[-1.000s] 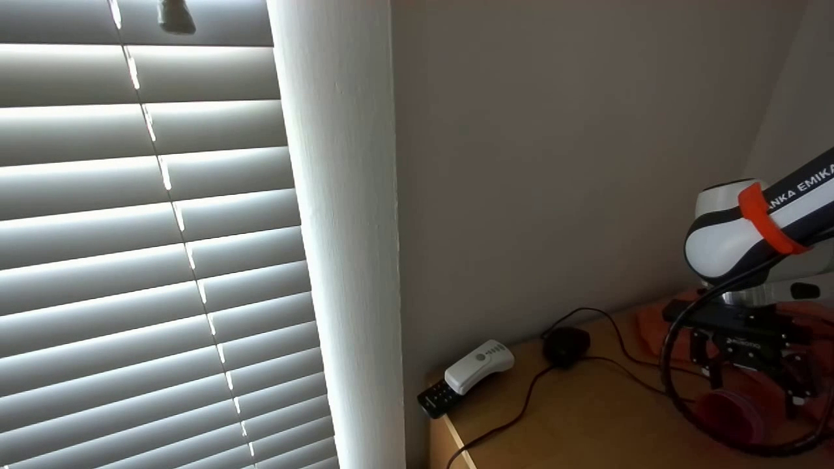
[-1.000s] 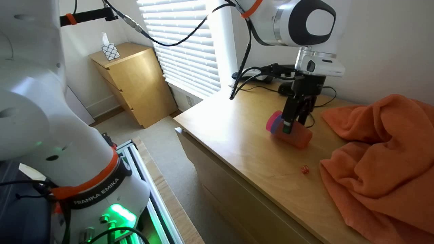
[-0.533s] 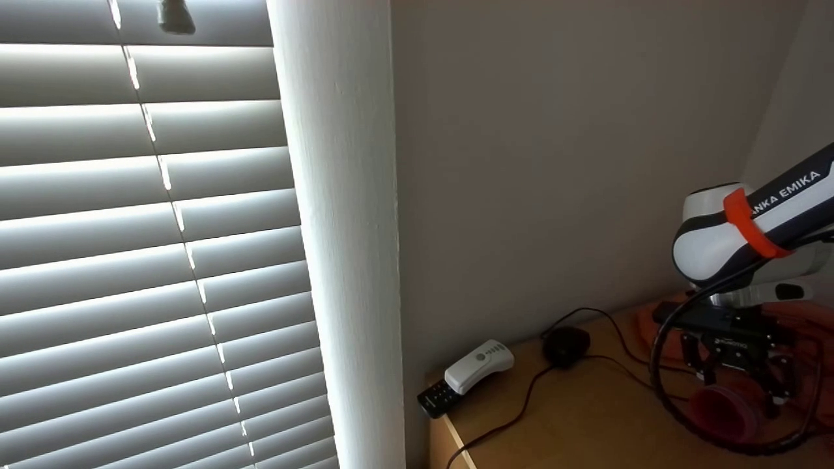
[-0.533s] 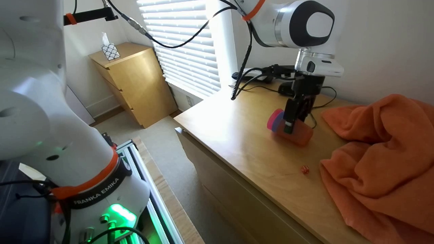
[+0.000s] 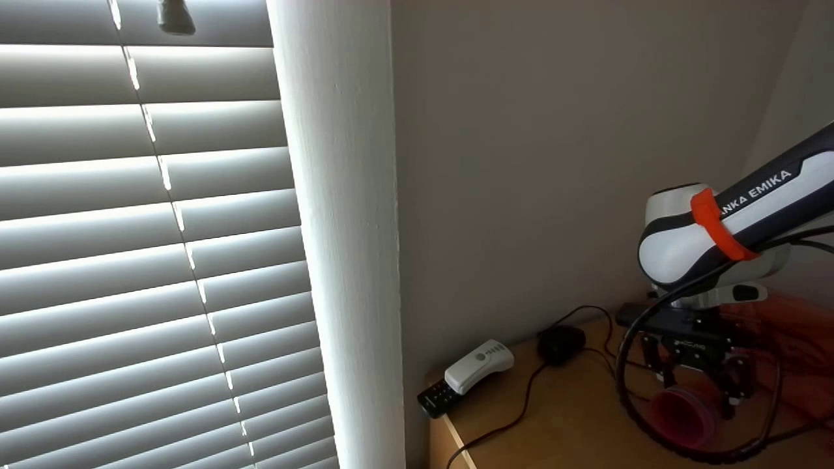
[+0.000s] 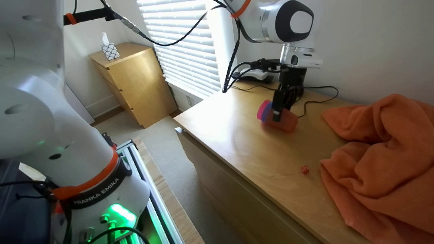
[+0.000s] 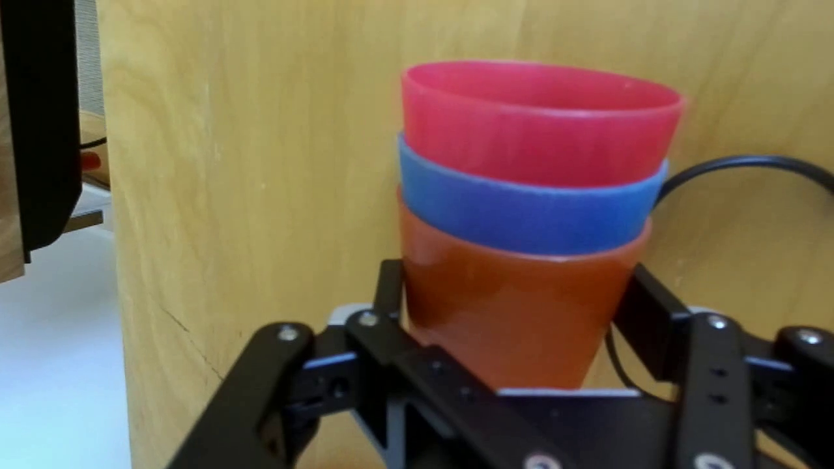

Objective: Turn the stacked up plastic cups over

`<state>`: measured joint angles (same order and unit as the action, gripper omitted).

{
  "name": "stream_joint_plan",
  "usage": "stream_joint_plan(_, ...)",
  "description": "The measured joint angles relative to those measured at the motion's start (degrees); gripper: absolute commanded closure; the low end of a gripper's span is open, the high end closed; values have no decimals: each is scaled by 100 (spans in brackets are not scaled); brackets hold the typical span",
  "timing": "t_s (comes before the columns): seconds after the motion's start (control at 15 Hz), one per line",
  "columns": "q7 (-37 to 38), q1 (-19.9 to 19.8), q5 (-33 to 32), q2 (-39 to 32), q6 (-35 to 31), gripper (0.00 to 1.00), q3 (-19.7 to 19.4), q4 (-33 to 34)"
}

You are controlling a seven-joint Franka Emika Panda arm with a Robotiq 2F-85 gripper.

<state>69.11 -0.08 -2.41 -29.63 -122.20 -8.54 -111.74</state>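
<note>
There's a wood dresser [image 6: 230, 128] along a plain wall [image 5: 554, 163], with light leaking through some blinds [image 5: 150, 228] past its end. Farther back we can see a second dresser [image 6: 145, 88] with a tissue box [image 6: 111, 51] on it.

Our cups [image 7: 531, 221] are nested in one stack, pink cup [image 7: 534, 146] inside blue cup [image 7: 521, 215] inside orange cup [image 7: 508, 319]. They're at the wood dresser's top, pretty much sideways, with the pink mouth toward the blinds end and the orange bottom toward a heaped orange cloth [image 6: 386, 149]. We honestly can't tell whether they touch the wood.

The gripper [image 7: 515, 293] has hold of them: its fingers [image 7: 389, 286] sit right up against opposite sides of the orange cup, so the gap is as wide as that cup and full of it. The arm [image 5: 756, 215] comes in from above, an orange strap [image 5: 720, 231] wrapped around it.

Other stuff lying around: a little red die [image 6: 305, 169] near the cloth, a white gadget [image 5: 479, 366] resting partly on a black remote [image 5: 435, 400] by the dresser's corner, and some black blob of a box [image 5: 561, 344] we can't ID, set back by the wall. In the wrist view we also get a bit of black cord [image 7: 749, 160] curving across the wood just beside the cups.
</note>
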Motion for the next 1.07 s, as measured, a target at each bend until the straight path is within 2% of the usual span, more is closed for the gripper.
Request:
stream_joint_plan(0.27, 258, 242, 53, 80, -2, 45, 92, 6)
stream_joint_plan(0.53, 591, 502, -246, 208, -1, 45, 76, 11)
stream_joint_plan(0.8, 1435, 870, -1144, 288, 69, 45, -24, 45)
stream_joint_plan(1.07, 2557, 1222, -2199, 294, 503, 45, -118, 147)
